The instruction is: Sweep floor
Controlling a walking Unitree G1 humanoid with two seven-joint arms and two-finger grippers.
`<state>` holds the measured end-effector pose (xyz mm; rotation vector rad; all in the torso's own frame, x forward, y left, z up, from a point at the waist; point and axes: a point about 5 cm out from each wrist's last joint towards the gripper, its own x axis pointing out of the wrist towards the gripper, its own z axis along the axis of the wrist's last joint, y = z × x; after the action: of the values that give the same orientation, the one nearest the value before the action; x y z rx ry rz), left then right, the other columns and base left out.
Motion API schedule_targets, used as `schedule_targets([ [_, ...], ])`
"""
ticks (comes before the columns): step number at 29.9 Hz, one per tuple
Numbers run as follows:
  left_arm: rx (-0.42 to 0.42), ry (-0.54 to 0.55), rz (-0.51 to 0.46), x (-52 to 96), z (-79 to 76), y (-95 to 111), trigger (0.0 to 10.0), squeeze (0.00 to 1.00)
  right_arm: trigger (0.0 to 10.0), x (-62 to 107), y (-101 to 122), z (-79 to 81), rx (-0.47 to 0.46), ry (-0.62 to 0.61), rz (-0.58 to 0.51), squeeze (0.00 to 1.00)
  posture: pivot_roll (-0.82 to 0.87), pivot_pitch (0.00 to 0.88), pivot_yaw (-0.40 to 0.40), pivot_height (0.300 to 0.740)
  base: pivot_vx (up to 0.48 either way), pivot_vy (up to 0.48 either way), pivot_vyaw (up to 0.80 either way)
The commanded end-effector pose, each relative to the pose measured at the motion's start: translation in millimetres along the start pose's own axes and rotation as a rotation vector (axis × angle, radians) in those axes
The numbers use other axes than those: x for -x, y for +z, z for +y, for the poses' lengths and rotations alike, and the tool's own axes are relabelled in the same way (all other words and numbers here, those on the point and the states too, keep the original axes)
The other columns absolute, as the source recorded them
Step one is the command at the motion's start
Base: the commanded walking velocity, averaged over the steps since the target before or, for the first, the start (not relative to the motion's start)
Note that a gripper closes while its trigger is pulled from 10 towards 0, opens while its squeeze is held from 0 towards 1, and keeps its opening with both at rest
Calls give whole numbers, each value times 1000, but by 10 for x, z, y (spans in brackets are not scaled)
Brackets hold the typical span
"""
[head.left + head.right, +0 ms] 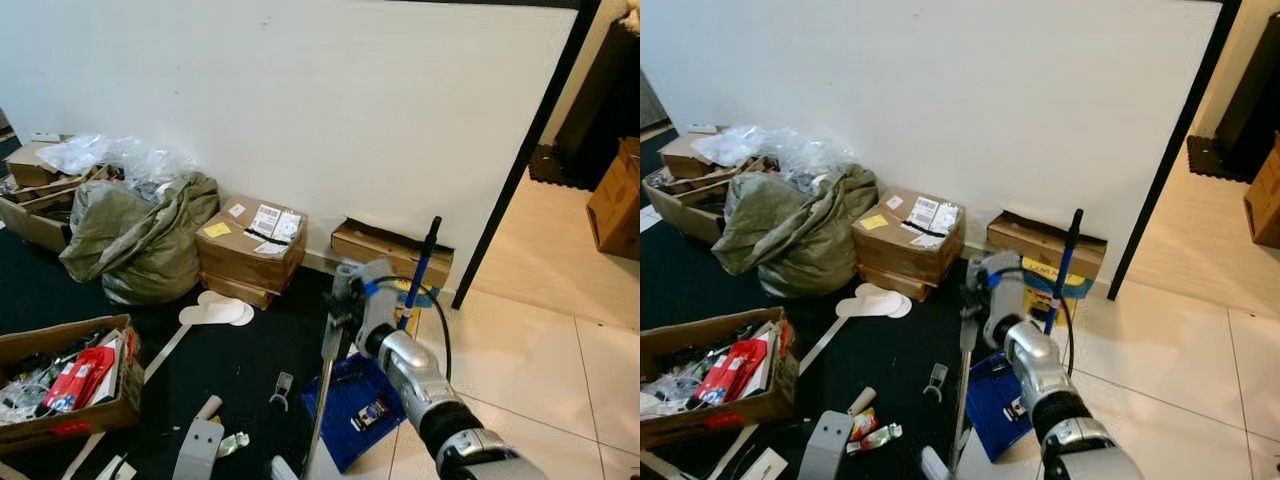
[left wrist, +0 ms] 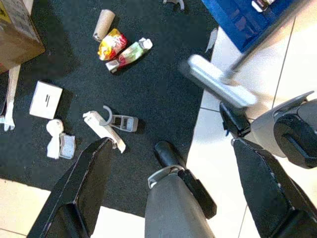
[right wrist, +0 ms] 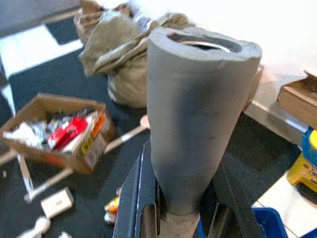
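Your right hand (image 1: 345,300), at center right of the head view, is pinched around the grey foam grip of the broom handle (image 3: 198,119), with the metal shaft running down toward the bottom center of the frame. Your left hand (image 2: 168,198) hangs low with its two black fingers spread wide, holding nothing, above the edge where the black rug (image 1: 240,360) meets the white tile. The broom head (image 2: 218,87) shows blurred in the left wrist picture, near the blue dustpan (image 1: 350,400). Litter lies on the rug: a cardboard tube (image 2: 104,25), snack wrappers (image 2: 124,47), a small white box (image 2: 45,99). The risk, judging from here, is that a wide stroke knocks over the upright-handled blue dustpan, or catches the rug's edge and scatters the litter instead of gathering it.
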<state>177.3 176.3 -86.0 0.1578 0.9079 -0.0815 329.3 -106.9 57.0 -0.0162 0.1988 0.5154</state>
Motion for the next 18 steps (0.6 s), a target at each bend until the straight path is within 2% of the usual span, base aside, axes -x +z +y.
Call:
schedule_targets([
  [1,-4,4,38,19,2,-92,10000,0,10000,21,-27,-8,26,6,7,0,-146,0,-1,740,0,0,0],
  [13,1,0,45,10,-55,-80,10000,0,10000,23,-7,-8,-14,10,-24,0,-140,0,-9,740,0,0,0],
  [18,4,-2,40,-1,-95,-47,10000,0,10000,19,3,-2,-3,18,-28,0,-133,0,-10,740,0,0,0],
])
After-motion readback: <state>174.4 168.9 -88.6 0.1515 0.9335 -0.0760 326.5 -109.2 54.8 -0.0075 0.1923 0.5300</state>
